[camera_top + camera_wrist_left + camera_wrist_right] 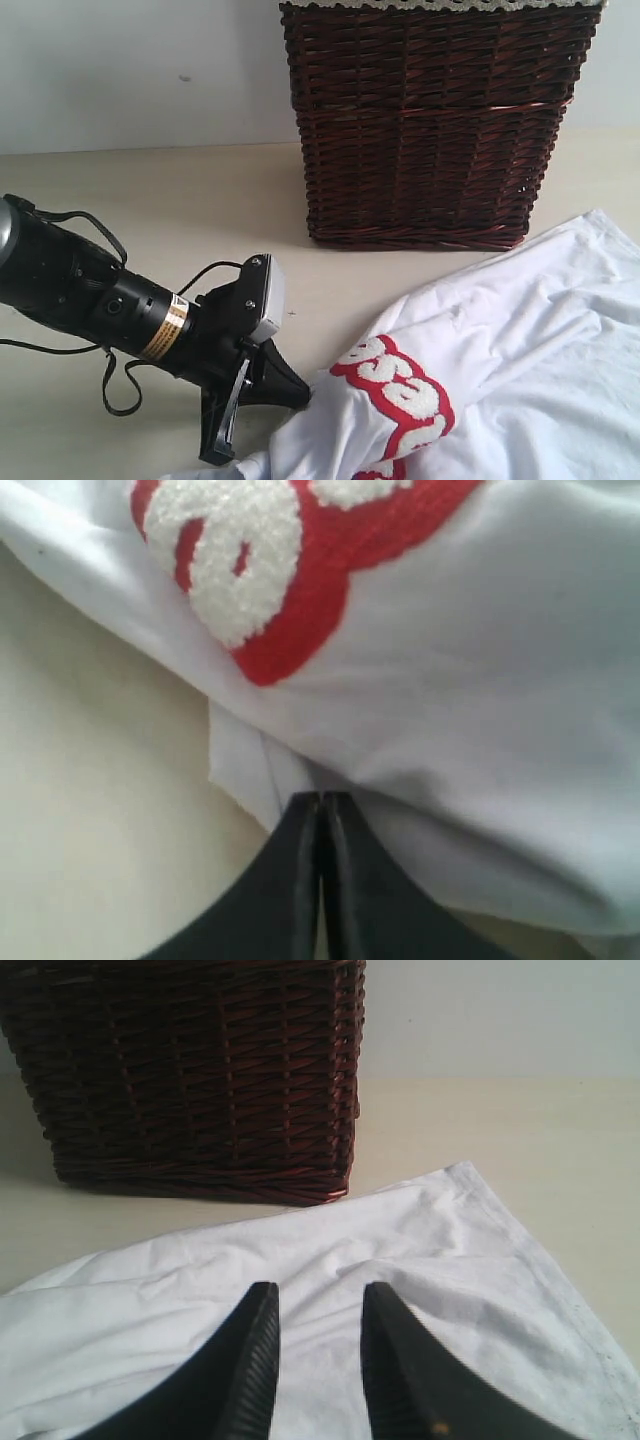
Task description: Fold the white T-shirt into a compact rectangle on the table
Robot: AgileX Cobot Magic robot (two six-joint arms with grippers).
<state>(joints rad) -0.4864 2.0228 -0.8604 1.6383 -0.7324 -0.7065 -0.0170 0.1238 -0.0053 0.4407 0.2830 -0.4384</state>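
Note:
The white T-shirt [520, 340] lies crumpled across the near right of the table [150, 200], its red patch with fuzzy white letters [400, 400] facing up. My left gripper [303, 397] reaches in low from the left to the shirt's edge just below the patch. In the left wrist view this gripper [322, 798] has its jaws pressed together on a puckered fold of the white cloth [480, 680]. My right gripper [318, 1295] hovers open over a plain stretch of the shirt [400, 1250] with nothing between its fingers. It lies outside the exterior view.
A dark brown wicker basket [430, 120] stands at the back, close behind the shirt's far edge, and also fills the upper left of the right wrist view [200, 1070]. Bare tabletop stretches to the left and beyond the shirt's corner [520, 1130]. Cables [110, 390] loop off the left arm.

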